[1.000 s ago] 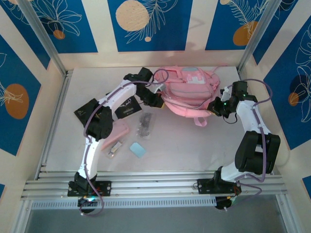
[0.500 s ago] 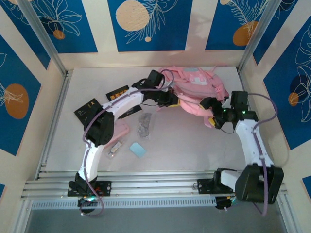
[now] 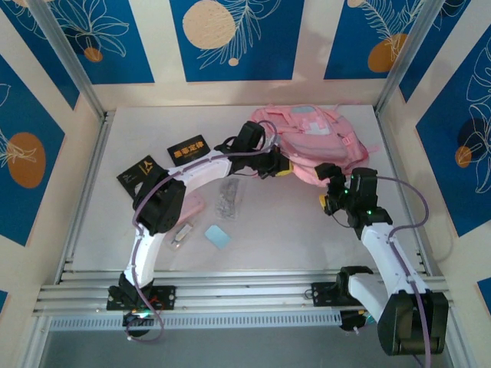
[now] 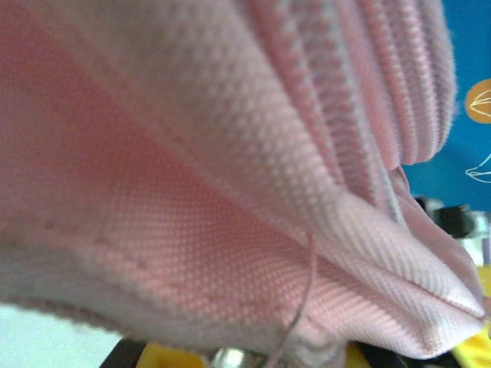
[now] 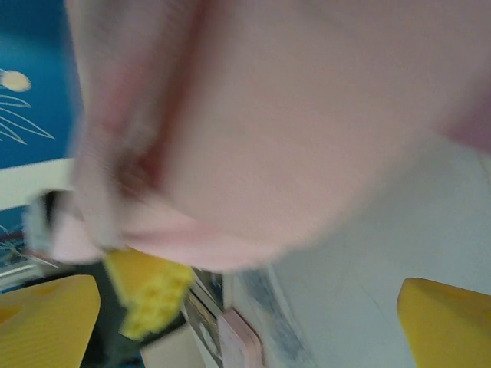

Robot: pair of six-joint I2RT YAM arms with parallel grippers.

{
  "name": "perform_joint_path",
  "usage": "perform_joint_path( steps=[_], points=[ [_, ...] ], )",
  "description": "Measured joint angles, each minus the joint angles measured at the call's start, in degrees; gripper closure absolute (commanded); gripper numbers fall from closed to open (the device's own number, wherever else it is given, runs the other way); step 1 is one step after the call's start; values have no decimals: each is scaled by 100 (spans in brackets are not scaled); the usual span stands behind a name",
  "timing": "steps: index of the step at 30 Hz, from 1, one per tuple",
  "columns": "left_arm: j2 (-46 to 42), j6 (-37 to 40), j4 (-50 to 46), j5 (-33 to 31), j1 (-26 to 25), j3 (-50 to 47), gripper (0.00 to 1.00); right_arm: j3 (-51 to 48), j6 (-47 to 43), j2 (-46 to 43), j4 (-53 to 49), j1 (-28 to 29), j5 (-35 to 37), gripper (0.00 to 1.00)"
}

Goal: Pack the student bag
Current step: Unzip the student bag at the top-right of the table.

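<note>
The student bag, a large pink backpack, lies at the back right of the table. My left gripper is shut on the bag's near left edge. In the left wrist view, pink woven fabric bulges over the yellow fingertips at the bottom. My right gripper stands open just in front of the bag, apart from it. Its yellow fingers sit wide at both lower corners of the right wrist view, with nothing between them. The blurred bag hangs above them.
Two black booklets lie at the left. A pink pencil case, a clear packet, a pale blue card and a small item lie near the left arm. Metal rails edge the table.
My right gripper opened, let go of the bag's strap and drew back toward the near edge. My left gripper carried the bag's edge rightward.
</note>
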Motion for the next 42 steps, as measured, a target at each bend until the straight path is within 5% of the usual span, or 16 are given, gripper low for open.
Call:
perform_joint_path(
  steps=[4, 6, 8, 9, 15, 23, 30, 32, 34, 35, 38, 42],
  points=[
    [-61, 0, -11, 0, 0, -162, 100, 118, -31, 778, 608, 46, 127, 19],
    [-72, 2, -4, -2, 13, -162, 100, 168, -57, 1180, 811, 68, 133, 47],
    [-74, 24, -7, -2, 28, -162, 100, 223, -63, 1545, 1001, 74, 116, 91],
    [-74, 37, -20, -2, 48, -162, 100, 249, -66, 1655, 1043, 74, 103, 100],
    [-72, 778, -785, -31, 275, 46, 100, 627, -332, 1650, 765, 129, 81, 100],
    [358, 3329, -3536, -997, 826, 1941, 100, 916, -1021, 1182, 116, 136, -85, 100],
    [739, 3604, -3860, -1882, 1154, 2177, 100, 916, -1211, 1182, -295, 184, -175, 100],
    [876, 3519, -3853, -1917, 1145, 2295, 100, 920, -1241, 1182, -319, 238, -186, 83],
    [927, 3429, -3814, -1917, 1145, 2334, 87, 970, -1276, 1189, -402, 302, -227, 55],
    [931, 3386, -3759, -1967, 1150, 2339, 73, 1043, -1331, 1187, -573, 365, -264, 47],
    [929, 3276, -3641, -2155, 1281, 2343, 40, 1331, -1554, 1185, -1097, 595, -280, 37],
    [778, 3215, -3517, -2291, 1517, 2009, 35, 1864, -1808, 1215, -1609, 933, -295, 36]
  ],
)
